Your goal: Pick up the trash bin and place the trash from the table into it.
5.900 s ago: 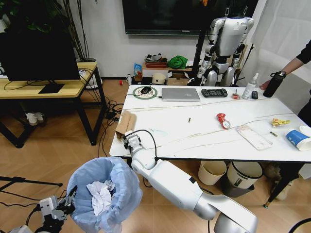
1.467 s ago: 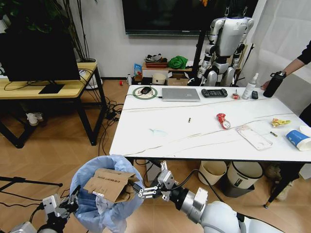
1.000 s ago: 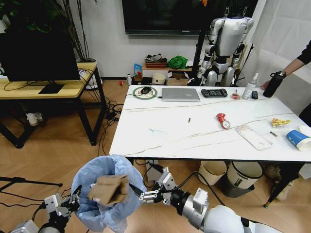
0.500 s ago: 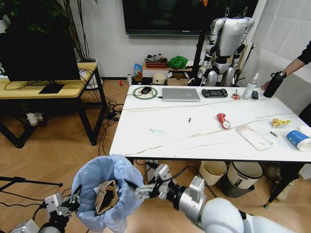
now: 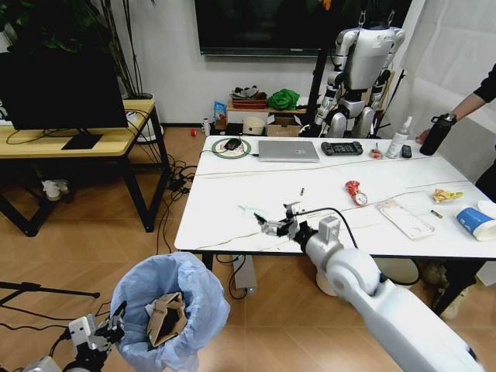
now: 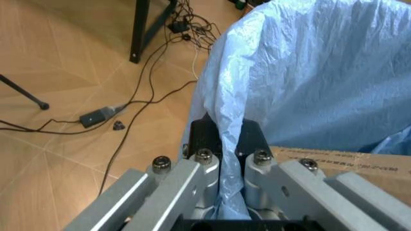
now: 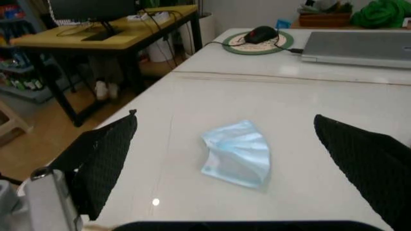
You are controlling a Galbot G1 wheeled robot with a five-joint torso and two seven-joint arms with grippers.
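The trash bin (image 5: 167, 306) with its crinkled light-blue bag hangs low at the left, off the floor. My left gripper (image 5: 101, 332) is shut on the bag's rim (image 6: 228, 120), which runs between the fingers (image 6: 204, 161). Torn brown cardboard (image 5: 164, 318) lies inside the bin, its edge visible (image 6: 340, 159). My right gripper (image 5: 271, 225) is open over the table (image 5: 232, 178) near its front edge, its black pads (image 7: 103, 154) on either side of a small light-blue folded piece (image 7: 237, 156). A red wrapper (image 5: 355, 191), clear plastic sheet (image 5: 405, 219), yellow wrapper (image 5: 446, 195) and paper cup (image 5: 473, 221) lie farther right.
A laptop (image 5: 288, 150), game controller (image 5: 342, 147), mouse on a green pad (image 5: 231, 146) and spray bottle (image 5: 399, 139) line the table's far edge. A wooden desk (image 5: 77, 139) with a monitor stands left. A person's arm holds a dark bottle (image 5: 436, 136) at the far right.
The cardboard dropped from my right gripper down into the bag. My right gripper left the bin and rose to the table top, over the light-blue piece. The left gripper kept its hold.
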